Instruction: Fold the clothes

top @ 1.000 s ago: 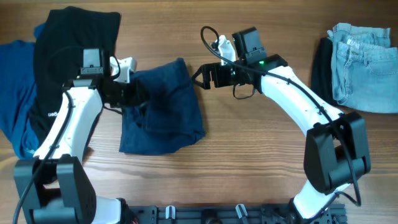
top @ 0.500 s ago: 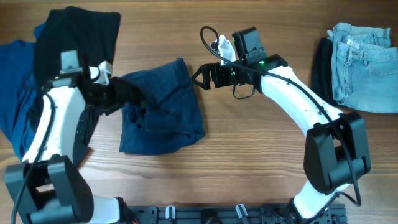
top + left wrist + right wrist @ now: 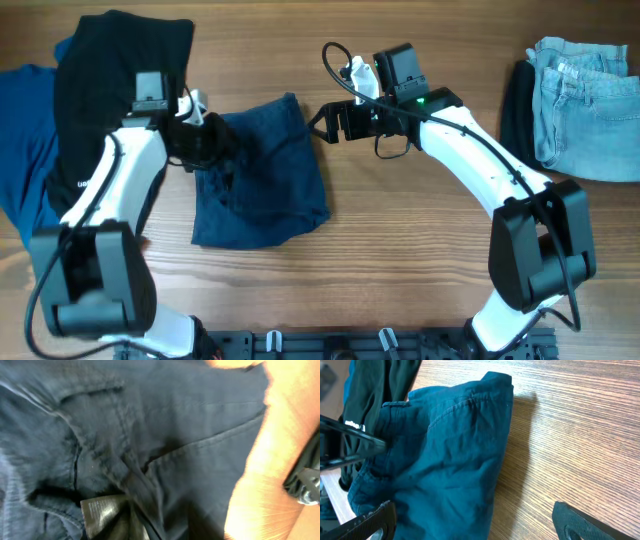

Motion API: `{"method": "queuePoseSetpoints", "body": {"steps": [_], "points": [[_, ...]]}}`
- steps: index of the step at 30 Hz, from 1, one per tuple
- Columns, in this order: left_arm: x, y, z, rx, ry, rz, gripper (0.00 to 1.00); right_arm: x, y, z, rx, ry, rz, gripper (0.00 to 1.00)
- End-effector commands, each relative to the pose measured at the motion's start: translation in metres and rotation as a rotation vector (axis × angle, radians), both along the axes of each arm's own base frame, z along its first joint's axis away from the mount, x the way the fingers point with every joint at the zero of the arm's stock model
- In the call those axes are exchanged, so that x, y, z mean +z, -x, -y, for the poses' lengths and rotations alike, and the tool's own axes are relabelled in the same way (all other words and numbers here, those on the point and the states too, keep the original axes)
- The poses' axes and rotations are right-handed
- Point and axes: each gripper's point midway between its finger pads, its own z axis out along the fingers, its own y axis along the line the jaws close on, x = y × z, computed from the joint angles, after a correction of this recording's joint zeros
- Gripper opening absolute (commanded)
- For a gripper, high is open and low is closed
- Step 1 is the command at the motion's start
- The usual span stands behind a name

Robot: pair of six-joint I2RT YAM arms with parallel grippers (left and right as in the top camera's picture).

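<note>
A dark navy garment [image 3: 265, 180] lies crumpled at the table's middle left. It also fills the left wrist view [image 3: 150, 435], where its label [image 3: 102, 512] shows by bunched cloth at the bottom. My left gripper [image 3: 207, 148] is at the garment's upper left edge and is partly open, closing at the cloth; its fingers are hidden by fabric. My right gripper [image 3: 322, 122] is open and empty just off the garment's upper right corner. In the right wrist view its fingers [image 3: 475, 525] spread over the garment's edge [image 3: 445, 460] and bare wood.
A black garment [image 3: 120, 70] and a blue one [image 3: 25, 150] lie piled at the far left. Folded light-blue jeans [image 3: 585, 100] and a dark folded item [image 3: 517, 100] sit at the far right. The table's front edge runs below the arms.
My left gripper pulled the garment's upper left edge to the left, then came back right to about where it started. The right arm has not moved.
</note>
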Motion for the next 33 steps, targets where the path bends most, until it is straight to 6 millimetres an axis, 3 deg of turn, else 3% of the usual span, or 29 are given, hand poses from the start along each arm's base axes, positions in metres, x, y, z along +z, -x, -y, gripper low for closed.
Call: {"method": "queuePoseSetpoints", "body": {"steps": [1,5,9,12,15,17,21,23,26,31,33], "points": [[-0.032,0.007,0.003,-0.014,-0.045,-0.109,0.04,-0.008,0.002,0.002,0.012,0.022,-0.005,1.00],[-0.052,0.027,-0.018,0.004,-0.172,-0.214,0.04,-0.030,0.003,0.002,0.015,0.041,-0.054,1.00],[-0.057,0.040,-0.032,-0.004,-0.262,-0.264,0.04,-0.047,0.021,-0.011,0.193,-0.014,-0.062,0.99],[-0.058,0.043,-0.039,-0.007,-0.304,-0.276,0.04,-0.061,0.034,-0.007,0.339,0.032,-0.010,0.99],[-0.058,0.041,-0.039,-0.005,-0.303,-0.267,0.04,-0.061,0.046,-0.007,0.477,0.037,0.053,0.99],[-0.058,0.039,-0.039,-0.004,-0.303,-0.260,0.04,-0.053,0.055,-0.018,0.563,-0.031,0.099,0.99],[-0.058,0.045,-0.039,-0.009,-0.303,-0.285,0.04,-0.047,0.059,-0.037,0.557,-0.077,0.092,0.99],[-0.058,0.047,-0.039,-0.009,-0.303,-0.291,0.04,-0.042,0.054,-0.048,0.490,-0.103,0.057,0.84],[-0.058,0.044,-0.039,-0.007,-0.303,-0.279,0.04,-0.037,0.045,-0.062,0.415,-0.117,0.052,0.51],[-0.058,0.042,-0.039,-0.006,-0.303,-0.272,0.04,-0.032,0.054,-0.080,0.432,-0.144,0.048,0.14],[-0.058,0.041,-0.039,-0.005,-0.302,-0.266,0.04,-0.032,0.062,-0.092,0.453,-0.143,0.048,0.07]]}}
